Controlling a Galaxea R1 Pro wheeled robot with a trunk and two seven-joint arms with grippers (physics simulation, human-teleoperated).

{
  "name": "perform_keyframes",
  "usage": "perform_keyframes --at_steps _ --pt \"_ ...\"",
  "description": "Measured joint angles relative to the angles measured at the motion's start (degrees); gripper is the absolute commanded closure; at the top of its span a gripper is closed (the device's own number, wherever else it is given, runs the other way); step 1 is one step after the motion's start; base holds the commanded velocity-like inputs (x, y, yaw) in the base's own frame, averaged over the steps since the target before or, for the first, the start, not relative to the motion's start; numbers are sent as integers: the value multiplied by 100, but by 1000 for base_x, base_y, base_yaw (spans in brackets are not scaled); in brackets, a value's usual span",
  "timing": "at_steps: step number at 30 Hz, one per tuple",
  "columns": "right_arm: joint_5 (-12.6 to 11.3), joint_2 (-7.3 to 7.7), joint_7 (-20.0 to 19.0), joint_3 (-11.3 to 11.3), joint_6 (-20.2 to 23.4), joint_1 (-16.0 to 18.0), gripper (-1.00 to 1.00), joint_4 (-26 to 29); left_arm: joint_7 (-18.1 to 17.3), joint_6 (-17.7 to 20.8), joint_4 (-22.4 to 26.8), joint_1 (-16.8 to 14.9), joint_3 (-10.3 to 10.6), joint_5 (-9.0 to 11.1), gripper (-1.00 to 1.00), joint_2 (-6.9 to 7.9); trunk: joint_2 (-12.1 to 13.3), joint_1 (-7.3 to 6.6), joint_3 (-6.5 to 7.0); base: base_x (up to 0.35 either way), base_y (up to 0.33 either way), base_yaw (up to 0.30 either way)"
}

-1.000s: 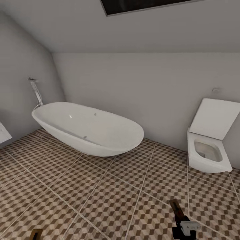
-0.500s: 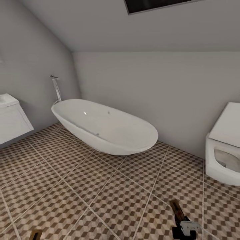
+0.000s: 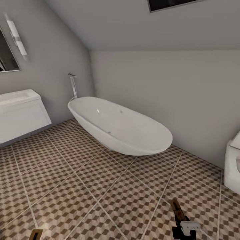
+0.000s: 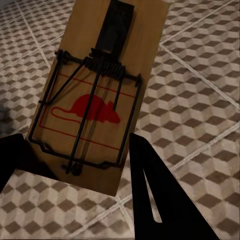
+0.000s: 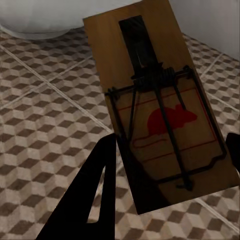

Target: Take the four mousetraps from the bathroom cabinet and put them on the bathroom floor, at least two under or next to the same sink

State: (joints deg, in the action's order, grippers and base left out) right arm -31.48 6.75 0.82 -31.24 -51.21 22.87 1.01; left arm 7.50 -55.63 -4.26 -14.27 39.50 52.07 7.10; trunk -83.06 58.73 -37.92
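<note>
White and boxy, the sink (image 3: 20,113) stands at far left, with the smooth oval tub (image 3: 120,126) in the middle and a toilet (image 3: 232,166) at the right edge, all on cube-patterned tile floor (image 3: 83,180). Left gripper (image 4: 75,165) clamps one flat wooden mousetrap (image 4: 100,95) with dark wire parts and a red mouse print. Right gripper (image 5: 170,185) clamps another mousetrap (image 5: 155,100) above the tiles.

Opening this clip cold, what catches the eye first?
The white oval bathtub dominates the head view, set against the far wall on the cube-patterned bathroom floor, with the white sink vanity at the left. Closer up, each wrist view shows a mousetrap with a red mouse print held between dark fingers: one in the left gripper, one in the right gripper.
</note>
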Motion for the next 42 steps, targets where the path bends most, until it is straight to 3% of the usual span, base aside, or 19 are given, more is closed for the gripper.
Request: perform_keyframes --at_steps 20,24,26,29,30,31,36,42 --pt "-1 -6 0 1 0 0 100 0 0 5 4 0 1 -1 100 -3 0 0 -44 0 0 263" --pt "0 -1 0 0 0 -2 100 -4 5 183 17 0 1 -2 100 -11 0 0 -46 0 0 253" --pt "0 4 -3 1 0 -2 100 -6 2 760 26 0 10 -25 100 -47 0 0 -46 0 0 204" --pt "0 8 -6 0 -2 -2 100 -7 6 2284 210 -1 5 -73 100 -68 0 0 -46 0 0 134" --pt "0 9 -7 0 -5 -3 100 -7 7 2948 468 -5 6 -103 100 -6 0 0 -46 0 0 82" --pt "0 9 -7 0 -7 -2 100 -7 10 3300 705 -6 6 -115 100 50 0 0 -46 0 0 65" --pt "0 10 -8 0 -15 -4 100 -12 119 4144 1650 -31 -12 -145 100 245 0 0 -46 0 0 21" --pt "1 6 -8 -1 -17 1 100 -16 341 4260 2019 -45 -2 -159 100 284 0 0 -46 0 0 75"
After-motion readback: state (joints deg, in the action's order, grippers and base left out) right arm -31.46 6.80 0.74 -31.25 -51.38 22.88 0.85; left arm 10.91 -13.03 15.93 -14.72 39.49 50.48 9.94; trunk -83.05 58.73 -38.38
